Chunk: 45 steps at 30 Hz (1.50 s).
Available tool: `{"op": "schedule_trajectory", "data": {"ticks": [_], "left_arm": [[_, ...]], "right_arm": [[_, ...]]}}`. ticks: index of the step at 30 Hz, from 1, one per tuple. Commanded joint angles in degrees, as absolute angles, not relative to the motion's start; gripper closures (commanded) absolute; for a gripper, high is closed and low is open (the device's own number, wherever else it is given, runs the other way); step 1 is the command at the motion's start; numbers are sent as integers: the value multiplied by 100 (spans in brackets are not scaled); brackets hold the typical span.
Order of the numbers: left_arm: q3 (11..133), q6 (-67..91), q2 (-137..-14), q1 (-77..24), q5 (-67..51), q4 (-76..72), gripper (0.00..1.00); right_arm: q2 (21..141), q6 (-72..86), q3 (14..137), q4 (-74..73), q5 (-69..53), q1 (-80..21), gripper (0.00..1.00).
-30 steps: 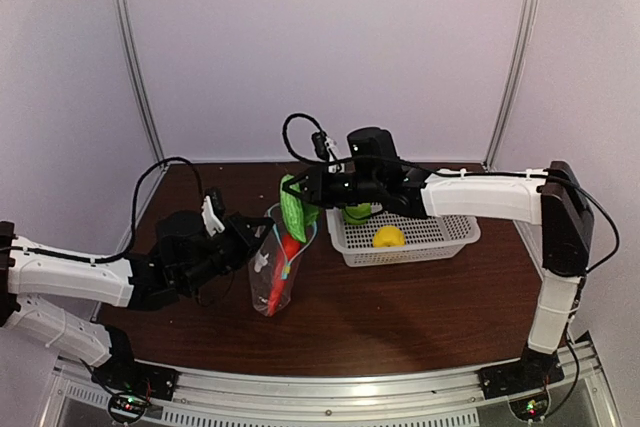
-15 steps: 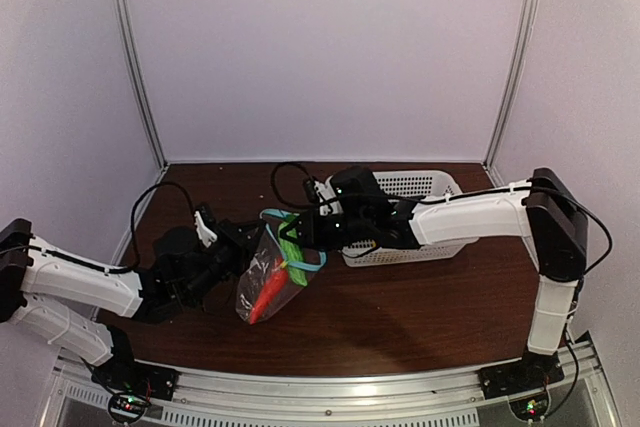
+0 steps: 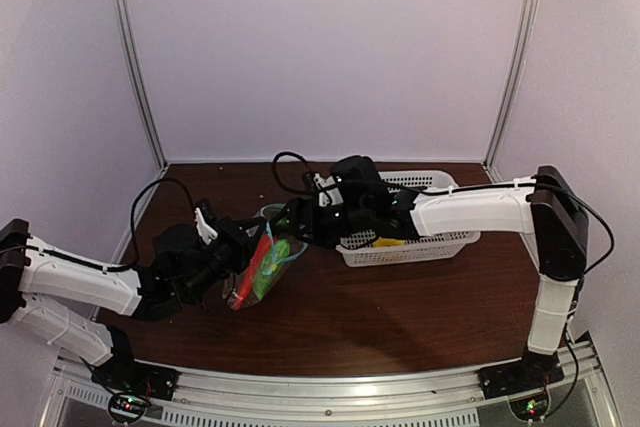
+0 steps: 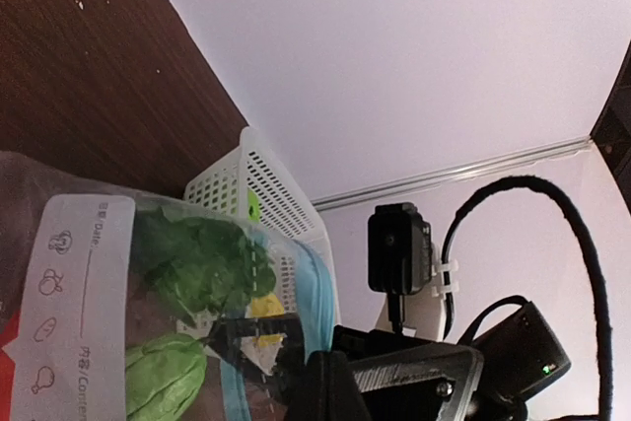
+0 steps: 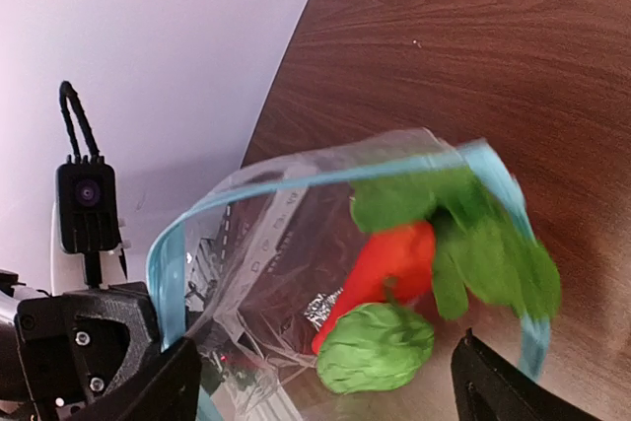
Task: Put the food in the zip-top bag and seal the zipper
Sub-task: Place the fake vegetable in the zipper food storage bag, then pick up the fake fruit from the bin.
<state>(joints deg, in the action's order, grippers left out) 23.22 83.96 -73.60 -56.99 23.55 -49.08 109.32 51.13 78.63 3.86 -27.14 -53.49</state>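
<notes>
bag (image 3: 252,269) part-filled: carrot (image 5: 389,263) and green vegetable (image 5: 375,347) inside, lemon (image 3: 388,243) in the basket (image 3: 445,240).
my right pincer (image 3: 298,225) stands wide open at the bag mouth, holding nothing; my left pincer (image 3: 222,252) is clamped on the bag, tilted just left of the basket. i should withdraw clear of the blue zipper (image 5: 168,273) and hold the mouth upward. dark wood table (image 3: 400,317), plain white walls (image 3: 330,47).

**A:** Where is free room on the surface (image 3: 400,322)?

**B:** Bare wood runs from the zip-top bag (image 3: 255,277) rightward to the near edge.

**A:** Obstacles?

**B:** White basket (image 3: 445,239) behind right; wall (image 3: 330,47) closes the far edge. Left jaws clamp the bag's left side. Right jaws, spread wide, hang at its mouth, where carrot (image 5: 394,261) and green vegetable (image 5: 375,347) lie inside.
</notes>
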Motion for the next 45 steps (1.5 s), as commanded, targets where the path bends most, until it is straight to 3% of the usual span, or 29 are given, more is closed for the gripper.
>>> {"op": "schedule_trajectory", "data": {"ticks": [1,3,8,17,30,41,45], "left_arm": [[2673,7532,-6892,-5719,2259,-3326,100],[2831,7099,-6713,-5699,2354,-2778,100],[3465,6022,-6754,-5646,2567,-1069,100],[4143,5317,-6968,-5650,1849,-388,100],[4296,5251,-6948,-5650,1678,-167,100],[4166,5343,-6928,-5649,1667,-260,100],[4166,5320,-6956,-5646,1664,-310,100]], "right_arm": [[10323,4207,8028,-323,-2830,-5075,8],[10125,3666,7930,-622,-2872,-4839,1],[9622,2127,7929,-1287,-2967,-4021,0],[10141,-2015,9203,-4471,-1519,-2759,2],[11101,-2394,8996,-5237,-1713,-2670,4],[11426,-2518,8835,-5067,-2753,-2728,5],[11462,-2480,8766,-4865,-2915,-2733,18]]}}
